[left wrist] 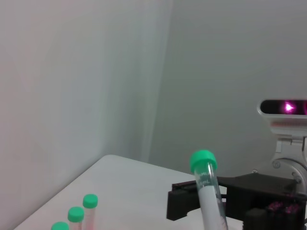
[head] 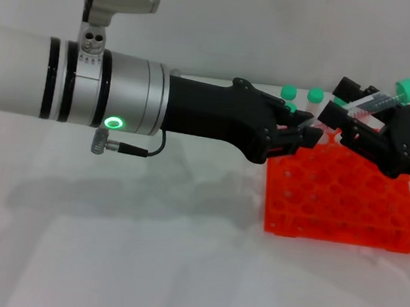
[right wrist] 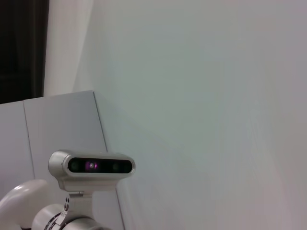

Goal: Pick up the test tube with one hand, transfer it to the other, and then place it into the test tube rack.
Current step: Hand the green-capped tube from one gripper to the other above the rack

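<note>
We find the right gripper (head: 376,114), the black one with the white label, open around the test tube (head: 380,101) above the far right part of the test tube rack (head: 345,195). The tube lies tilted, its green cap (head: 407,90) pointing up and away to the right; the left wrist view shows the same tube (left wrist: 209,197) held at its lower end with the cap (left wrist: 203,161) free.

The left gripper (head: 305,129), on the silver-white arm, holds the tube's lower end over the rack's far-left corner. Its fingers appear closed and, in our judgement, gripping the tube.

In the rack's back rows stand further green-capped tubes (head: 315,96).

Risks noted:
- The tube is tilted; if lowered without being brought upright, its tip may strike the rack's top plate between holes and skid or slip in the grasp.
- The grippers are close together; any sweep by either arm could knock the tube or shift the rack.
- The tubes in the back rows could be knocked on approach.
</note>
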